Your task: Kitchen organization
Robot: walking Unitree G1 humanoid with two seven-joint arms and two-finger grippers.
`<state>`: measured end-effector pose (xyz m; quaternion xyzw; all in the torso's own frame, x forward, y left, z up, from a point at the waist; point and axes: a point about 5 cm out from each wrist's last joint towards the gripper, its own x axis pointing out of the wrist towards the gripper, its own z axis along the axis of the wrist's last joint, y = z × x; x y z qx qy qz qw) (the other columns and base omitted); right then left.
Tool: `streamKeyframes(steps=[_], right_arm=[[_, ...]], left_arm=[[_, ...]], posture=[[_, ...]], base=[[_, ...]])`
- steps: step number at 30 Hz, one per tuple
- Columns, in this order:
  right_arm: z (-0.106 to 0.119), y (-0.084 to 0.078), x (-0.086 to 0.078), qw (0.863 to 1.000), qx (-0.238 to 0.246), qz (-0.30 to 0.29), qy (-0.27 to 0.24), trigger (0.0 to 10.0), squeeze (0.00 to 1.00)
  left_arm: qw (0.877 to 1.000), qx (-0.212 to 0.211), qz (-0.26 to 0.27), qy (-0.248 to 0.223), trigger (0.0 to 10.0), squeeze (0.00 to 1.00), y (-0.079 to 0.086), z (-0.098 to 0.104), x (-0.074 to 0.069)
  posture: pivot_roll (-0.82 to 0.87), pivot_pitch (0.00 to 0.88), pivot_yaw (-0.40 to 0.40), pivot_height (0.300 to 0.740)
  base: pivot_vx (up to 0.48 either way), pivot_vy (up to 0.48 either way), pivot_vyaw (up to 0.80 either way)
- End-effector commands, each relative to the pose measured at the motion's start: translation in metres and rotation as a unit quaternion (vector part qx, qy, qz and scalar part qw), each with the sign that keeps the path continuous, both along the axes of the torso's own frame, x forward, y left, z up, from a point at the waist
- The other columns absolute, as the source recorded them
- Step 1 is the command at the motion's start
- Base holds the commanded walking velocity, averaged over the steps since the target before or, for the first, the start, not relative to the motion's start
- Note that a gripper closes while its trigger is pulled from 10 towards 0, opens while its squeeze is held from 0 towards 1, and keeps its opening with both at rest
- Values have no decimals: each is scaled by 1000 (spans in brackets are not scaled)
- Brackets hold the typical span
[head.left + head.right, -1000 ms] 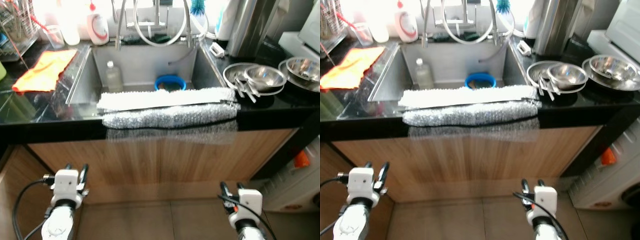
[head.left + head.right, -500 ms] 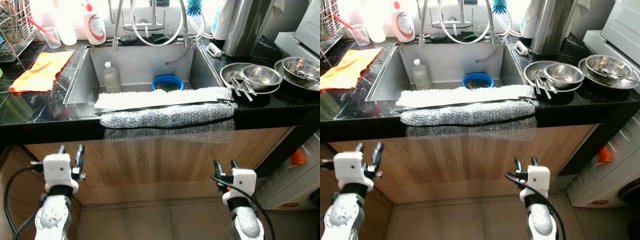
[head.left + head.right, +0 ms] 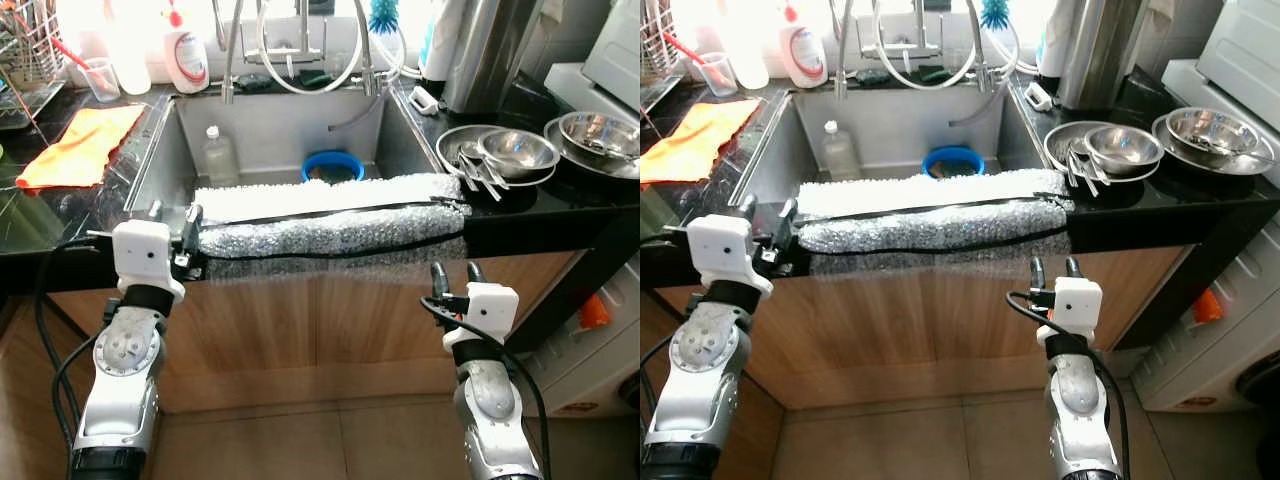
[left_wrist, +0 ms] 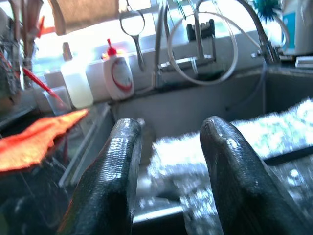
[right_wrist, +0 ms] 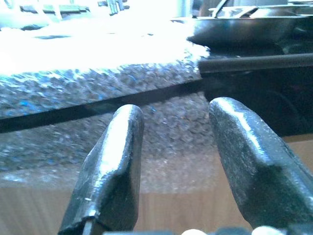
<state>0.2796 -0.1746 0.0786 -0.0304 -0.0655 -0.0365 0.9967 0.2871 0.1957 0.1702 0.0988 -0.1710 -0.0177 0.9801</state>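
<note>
Now both arms are raised at a kitchen sink: the left gripper (image 3: pixel 172 214), fingers apart and holding nothing, sits at the black countertop's (image 3: pixel 60 225) front edge, just at the 9 o'clock end of a silvery bubble-wrap sheet (image 3: pixel 330 232) draped over the sink's front rim. At about 4 o'clock from the sheet, the right gripper (image 3: pixel 450 271) points up at the counter edge from in front of the wooden cabinet (image 3: pixel 330 320), its fingers likewise parted and empty, close below the sheet's hanging corner. Beyond the sheet, the steel sink (image 3: pixel 270 130) holds a clear bottle (image 3: pixel 219 154) and a blue bowl (image 3: pixel 333 164). An orange cloth (image 3: pixel 75 145) lies at 10 o'clock, a soap bottle (image 3: pixel 186 58) behind it; stacked steel bowls (image 3: pixel 505 155) with cutlery rest at 2 o'clock.
</note>
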Motion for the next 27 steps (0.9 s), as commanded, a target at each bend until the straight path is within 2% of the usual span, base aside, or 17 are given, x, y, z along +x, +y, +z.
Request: streamKeyframes(steps=[1, 6, 12, 16, 27], right_arm=[[-1, -2, -2, 1000, -3, -8, 5, 10000, 0], [13, -4, -1, 1000, -6, -9, -14, 10000, 0], [18, -15, 1, 1000, -8, -19, -18, 10000, 0], [20, -9, 7, 1000, -8, -4, -11, 10000, 0], [24, -7, 1, 1000, -9, 2, -14, 10000, 0]], left_arm=[[1000, 7, 0, 22, 10000, 0, 1, -7, -1], [999, -3, 2, 47, 10000, 0, 2, -18, -6], [999, -13, 9, 52, 10000, 0, -3, -23, -13], [998, -19, 11, 56, 10000, 0, -5, -26, -11], [998, -22, -8, 66, 10000, 0, -14, -29, -11]], posture=[[-2, 0, 34, 740], [-1, 0, 16, 740], [8, 0, -14, 740], [-5, 0, -38, 740], [-41, 0, -27, 740]], base=[[0, 0, 0], [0, 0, 0], [0, 0, 0], [0, 0, 0], [0, 0, 0]])
